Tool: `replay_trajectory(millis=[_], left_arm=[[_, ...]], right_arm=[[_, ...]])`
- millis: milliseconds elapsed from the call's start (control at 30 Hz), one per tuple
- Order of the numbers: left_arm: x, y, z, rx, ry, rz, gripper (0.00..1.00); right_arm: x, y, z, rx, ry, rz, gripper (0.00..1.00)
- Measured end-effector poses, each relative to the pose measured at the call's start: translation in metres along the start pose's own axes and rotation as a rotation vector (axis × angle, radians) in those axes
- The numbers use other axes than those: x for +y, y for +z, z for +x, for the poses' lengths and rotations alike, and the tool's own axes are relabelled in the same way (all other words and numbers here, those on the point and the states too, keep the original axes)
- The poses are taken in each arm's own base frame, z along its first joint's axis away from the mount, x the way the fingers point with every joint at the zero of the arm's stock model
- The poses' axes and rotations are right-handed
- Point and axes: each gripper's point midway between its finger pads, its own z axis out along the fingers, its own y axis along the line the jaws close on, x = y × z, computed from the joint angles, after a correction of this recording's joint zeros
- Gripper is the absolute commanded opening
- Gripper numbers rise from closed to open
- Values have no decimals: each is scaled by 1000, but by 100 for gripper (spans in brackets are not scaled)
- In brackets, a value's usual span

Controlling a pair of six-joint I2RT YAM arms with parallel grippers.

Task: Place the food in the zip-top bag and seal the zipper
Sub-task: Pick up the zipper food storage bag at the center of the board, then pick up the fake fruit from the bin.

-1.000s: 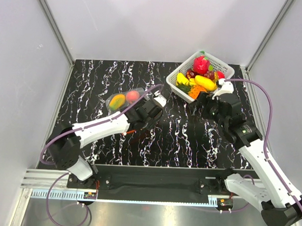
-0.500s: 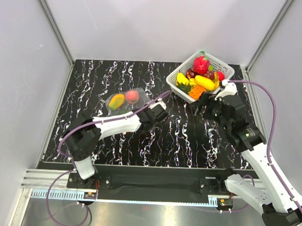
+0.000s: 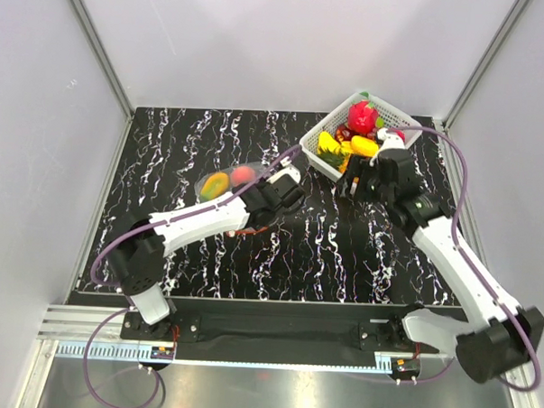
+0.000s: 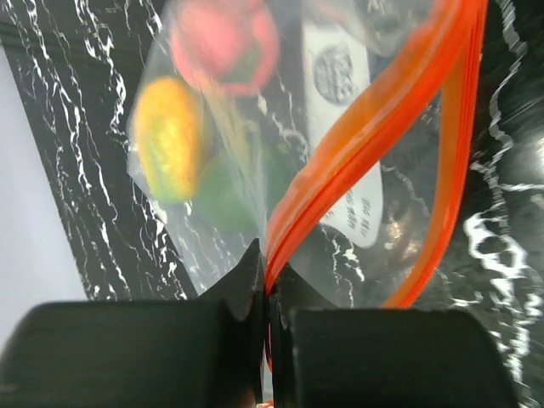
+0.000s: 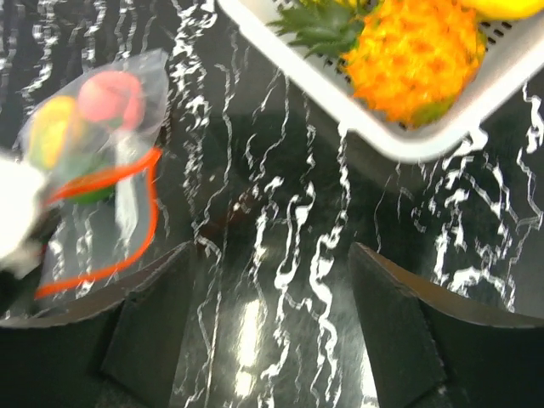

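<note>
Left gripper pinching zipper, right gripper spread — near basket

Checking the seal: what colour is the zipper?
The zipper is red-orange; clearest in left wrist view.

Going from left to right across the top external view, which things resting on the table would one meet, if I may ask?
Yellow-orange toy fruit inside the zip-top bag → pink-red toy fruit in the same bag → white basket heaped with more toy food. The arms overlap these, so I leave them out.
</note>
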Motion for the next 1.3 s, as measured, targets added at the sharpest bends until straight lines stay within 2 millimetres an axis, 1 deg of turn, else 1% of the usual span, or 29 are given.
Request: replay_trajectory(millis=[100,233,367,433,533,600,667,700,833,900,967,1033,1100,1133,1167,1233,1267,1300], left_arm=[[4,-13,-13,-33,-49,33,0],[4,-24,-17,-47,-82,80,0],[-2,-26,-18,-45,-91,121,0],[-5,-26,-18,-43,-93,136,0],[-7,-27,-19,-46,-102,148,0],[-9,-27,-20,-48,-110,155,0],[-10,-27,-21,-52,-116,160,0],[-10,-27,-22,-54,-119,163,0],[-9,-30,-24,-68,-131,172,0],[-9,-32,-25,-73,-136,177,0],[-9,-33,-26,-77,-139,182,0],[-9,-34,-27,-79,-140,187,0],[-9,-35,-28,-83,-143,193,0],[-10,-36,-28,-86,-145,199,0],[-10,-36,-28,-87,-146,203,0],[-12,-36,-28,-87,-146,210,0],[-13,-36,-28,-88,-146,212,0],[-13,-36,-28,-88,-146,213,0]], right_arm=[[-8,25,-9,25,1,21,76],[-21,56,-34,23,8,38,75],[-36,89,-60,5,2,43,72],[-44,109,-70,4,-8,43,71],[-50,139,-79,6,-29,29,72],[-50,157,-76,24,-45,6,77],[-49,174,-74,35,-61,-18,85],[-49,184,-73,44,-70,-25,91],[-51,222,-77,48,-124,-46,96],[-55,241,-77,51,-150,-44,96],[-60,266,-77,53,-182,-43,96],[-65,291,-73,70,-206,-41,96],[-69,314,-64,100,-217,-49,96],[-68,324,-61,107,-224,-54,95],[-68,333,-53,130,-230,-58,92],[-69,345,-44,165,-240,-60,88],[-69,348,-42,173,-245,-60,75],[-70,350,-39,183,-250,-59,69]])
